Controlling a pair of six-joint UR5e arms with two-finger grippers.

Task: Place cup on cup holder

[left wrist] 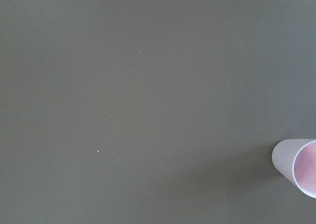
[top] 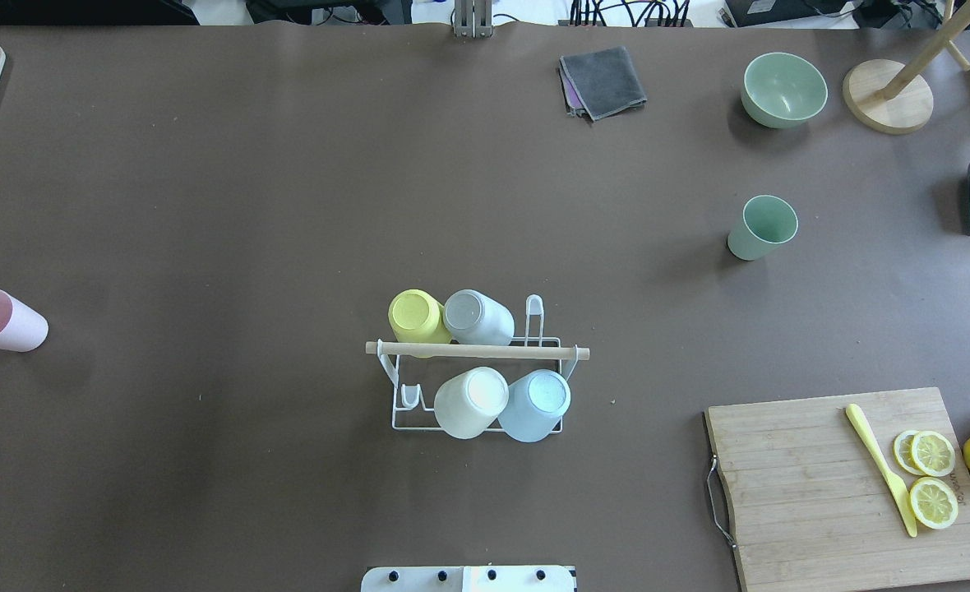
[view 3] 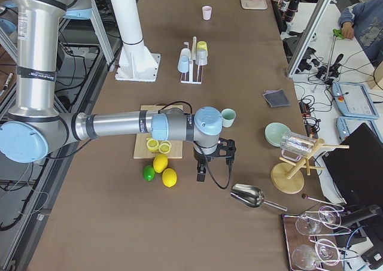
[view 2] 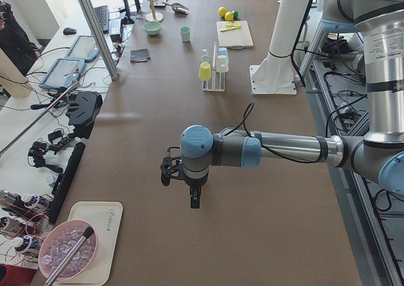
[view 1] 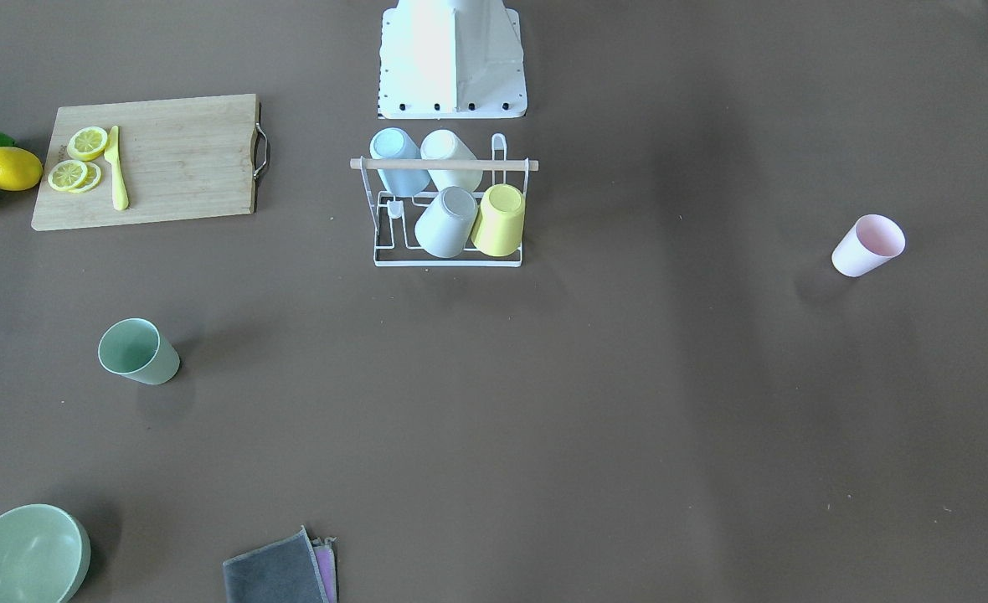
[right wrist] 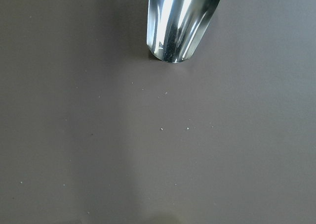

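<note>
Hands both point down above the table [view 2: 265, 235]: left hand [view 2: 194, 201], right hand [view 3: 201, 174]; spread or pressed, cannot tell.

You get soft, even daylight, and the shadows on the table [view 1: 628, 419] are faint and blurred. The robot base [view 1: 452, 50] blows out to white. Near your right tool [view 3: 201, 175], the metal scoop [right wrist: 180, 21] carries hard glare streaks. Beneath your left tool [view 2: 194, 202] the table reads dimmer and greenish, and the pink cup [left wrist: 298, 167] throws a soft shadow.
</note>
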